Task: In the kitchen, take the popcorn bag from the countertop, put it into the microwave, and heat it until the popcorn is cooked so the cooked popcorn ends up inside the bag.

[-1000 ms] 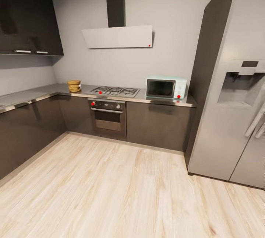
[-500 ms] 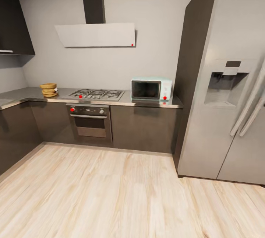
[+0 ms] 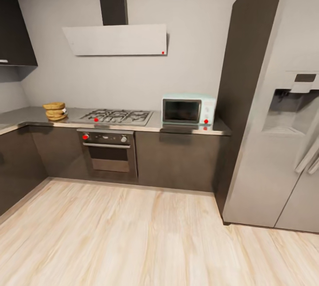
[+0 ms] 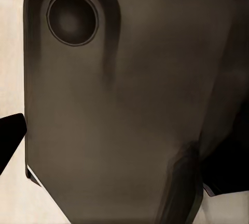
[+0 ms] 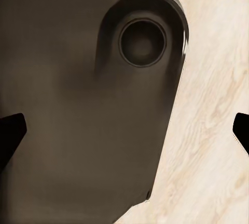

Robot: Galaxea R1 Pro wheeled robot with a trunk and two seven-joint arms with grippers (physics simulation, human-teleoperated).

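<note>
Countertop (image 3: 186, 129) bears one microwave (image 3: 188, 110), one popcorn bag (image 3: 55, 111).

The left tool (image 4: 124, 141) is held close in front of a broad, dark, smooth body panel (image 4: 129, 94) of the robot, which bears a round recess (image 4: 72, 18). One black fingertip (image 4: 9, 136) juts toward the panel from one side. The opposite fingertip is lost in the panel's dark shade, so the gap cannot be judged.

The right tool (image 5: 124, 130) also hangs close over a dark body panel (image 5: 78, 104) with a round recess (image 5: 142, 42). Its two black fingertips (image 5: 10, 133) stand wide apart, one on each side of the panel, gripping nothing.
</note>
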